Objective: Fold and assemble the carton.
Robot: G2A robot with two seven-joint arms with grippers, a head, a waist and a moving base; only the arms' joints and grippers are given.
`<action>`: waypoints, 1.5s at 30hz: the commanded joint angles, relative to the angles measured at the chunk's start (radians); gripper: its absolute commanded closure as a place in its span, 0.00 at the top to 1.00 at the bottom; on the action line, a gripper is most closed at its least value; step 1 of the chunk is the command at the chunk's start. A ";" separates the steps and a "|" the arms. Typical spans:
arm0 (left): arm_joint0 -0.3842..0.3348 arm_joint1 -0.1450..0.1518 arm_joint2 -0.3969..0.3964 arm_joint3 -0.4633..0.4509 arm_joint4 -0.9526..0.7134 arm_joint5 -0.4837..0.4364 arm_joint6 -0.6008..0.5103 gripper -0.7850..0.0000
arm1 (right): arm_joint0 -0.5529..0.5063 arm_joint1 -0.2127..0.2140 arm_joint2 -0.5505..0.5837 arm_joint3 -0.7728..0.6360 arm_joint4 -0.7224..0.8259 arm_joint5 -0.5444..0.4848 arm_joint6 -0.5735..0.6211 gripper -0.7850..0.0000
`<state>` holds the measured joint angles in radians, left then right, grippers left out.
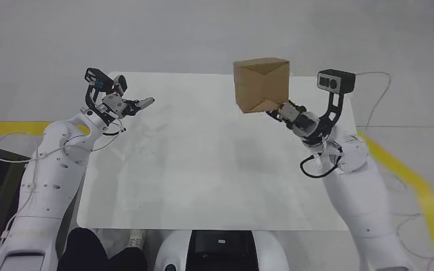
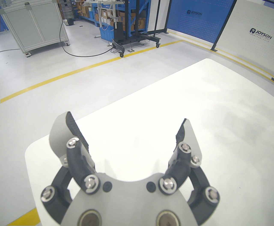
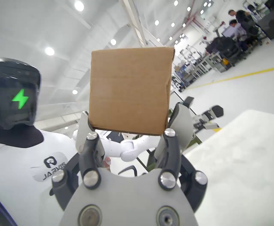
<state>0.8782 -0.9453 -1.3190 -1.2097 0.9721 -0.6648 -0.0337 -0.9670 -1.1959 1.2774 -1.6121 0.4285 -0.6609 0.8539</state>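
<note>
From the top view, I see the carton (image 1: 262, 85) lifted clear of the counter (image 1: 203, 176), above its far edge toward the right corner. The faces I can see are folded shut, so I cannot tell what is inside. My right pincer (image 1: 277, 110) grips the carton's lower corner from the near side. My left pincer (image 1: 142, 103) sits over the counter's far left corner, well apart from the carton.

In the left wrist view, the left pincer (image 2: 126, 119) is spread wide with nothing between its fingers, well above the counter (image 2: 203, 102). Beyond the counter's edge lie a grey floor with a yellow line (image 2: 64, 75), a wheeled cabinet (image 2: 34, 23) and blue shelving (image 2: 115, 19).

In the right wrist view, the right pincer (image 3: 132, 122) is clamped on the carton (image 3: 130, 89), one finger on each side of its lower edge. The carton stands upright and blocks much of the sight ahead. The counter (image 3: 235, 162) lies below, off to one side.
</note>
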 commanded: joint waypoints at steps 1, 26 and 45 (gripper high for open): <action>0.000 0.000 0.000 0.000 0.000 0.000 0.000 1.00 | -0.003 0.007 0.003 -0.017 -0.117 0.060 0.029 0.00; 0.000 0.000 0.000 0.000 0.000 0.000 0.000 1.00 | -0.123 0.061 -0.110 -0.227 -1.194 0.457 0.139 0.00; 0.000 0.000 0.000 0.000 0.000 0.000 0.000 1.00 | -0.101 0.047 -0.206 -0.121 -1.289 0.504 0.083 1.00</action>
<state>0.8782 -0.9453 -1.3190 -1.2097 0.9721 -0.6648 -0.0337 -1.0677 -1.1492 1.0713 -1.7332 -0.8613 -0.1571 0.9372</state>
